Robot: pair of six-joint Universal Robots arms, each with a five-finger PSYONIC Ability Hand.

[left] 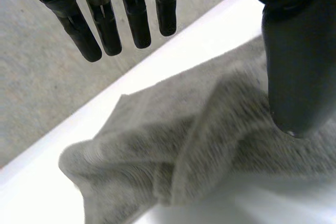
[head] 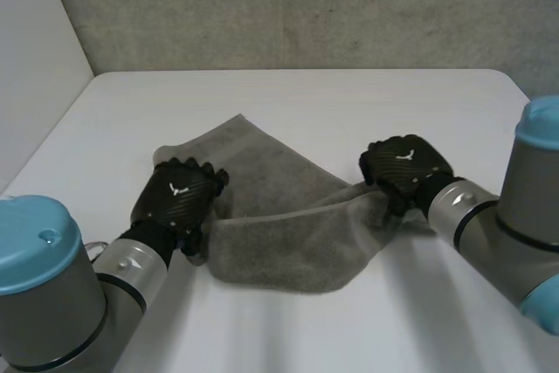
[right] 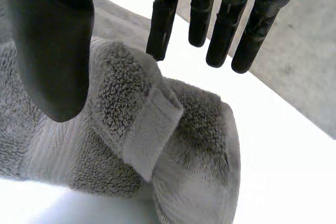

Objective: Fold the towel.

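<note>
Both arms are flanking the grey towel (head: 288,251), which is lying rumpled across the middle of the counter (head: 306,98), its long axis running hand to hand. The left hand (head: 177,196) is hovering open over the left end, fingers (left: 107,30) straight; the right hand (head: 406,168) is hovering open over the bunched right end, each nearest its own end

The left arm (head: 61,312), at the lower left, and the right arm (head: 533,189), at the right edge, are fat grey tubes with round light-blue caps. The left hand (head: 179,194) and right hand (head: 406,166) are black, with a small white mark on each back. Their fingers (left: 107,30) are thin sticks and their thumbs (left: 299,66) are fat and round.
</note>
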